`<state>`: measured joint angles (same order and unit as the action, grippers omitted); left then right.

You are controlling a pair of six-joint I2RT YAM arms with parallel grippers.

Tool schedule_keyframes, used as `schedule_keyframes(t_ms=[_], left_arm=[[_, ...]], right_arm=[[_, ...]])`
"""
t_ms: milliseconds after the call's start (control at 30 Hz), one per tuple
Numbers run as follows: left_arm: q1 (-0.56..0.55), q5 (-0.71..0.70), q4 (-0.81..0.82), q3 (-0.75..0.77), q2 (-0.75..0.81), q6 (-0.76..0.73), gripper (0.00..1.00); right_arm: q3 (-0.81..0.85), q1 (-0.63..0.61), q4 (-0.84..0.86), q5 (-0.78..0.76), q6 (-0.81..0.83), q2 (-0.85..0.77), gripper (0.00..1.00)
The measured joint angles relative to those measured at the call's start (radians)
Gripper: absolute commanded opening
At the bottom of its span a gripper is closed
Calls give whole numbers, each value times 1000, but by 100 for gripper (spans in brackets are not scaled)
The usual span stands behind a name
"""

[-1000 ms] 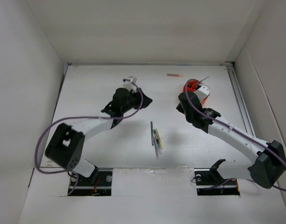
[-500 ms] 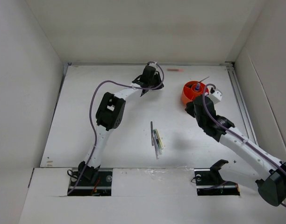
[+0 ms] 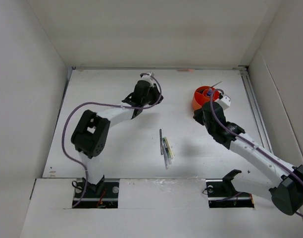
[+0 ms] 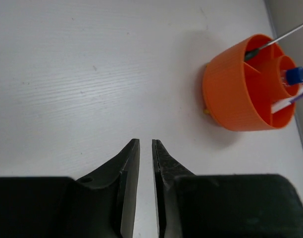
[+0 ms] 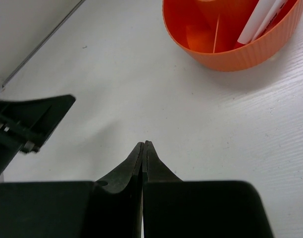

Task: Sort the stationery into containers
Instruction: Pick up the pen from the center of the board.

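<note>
The orange round holder [image 3: 203, 97] stands at the back right. It holds a blue-capped bottle [image 4: 296, 75], a white pen [image 4: 289, 102] and a thin dark pen [image 4: 282, 38] that sticks out. Several loose pens [image 3: 166, 147] lie bunched at the table's middle. A red pen [image 3: 185, 70] lies against the back edge. My left gripper [image 4: 146, 141] hovers left of the holder, its jaws a narrow slit apart with bare table between them. My right gripper [image 5: 144, 143] is shut and empty, just in front of the holder [image 5: 226, 47].
White walls close in the table on the left, back and right, with a metal rail [image 3: 254, 106] along the right edge. A black part of the left arm [image 5: 25, 124] shows at the left of the right wrist view.
My left arm reached to the back middle, then pulled back left and nearer. The red pen has shifted toward the back edge. My right arm drew away from the holder's top.
</note>
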<state>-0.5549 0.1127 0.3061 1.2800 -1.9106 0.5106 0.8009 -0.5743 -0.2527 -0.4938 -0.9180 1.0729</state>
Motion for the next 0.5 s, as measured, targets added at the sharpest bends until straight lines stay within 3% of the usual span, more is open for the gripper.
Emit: schedule_keyframes(t_ms=[267,500], left_arm=[[0,-20,158,-471,421,50,22],[0,-56,184,-736,737,60,32]], right_arm=[[0,-11,10,12,6,38,0],[2,-82,13,-2,7,68,0]])
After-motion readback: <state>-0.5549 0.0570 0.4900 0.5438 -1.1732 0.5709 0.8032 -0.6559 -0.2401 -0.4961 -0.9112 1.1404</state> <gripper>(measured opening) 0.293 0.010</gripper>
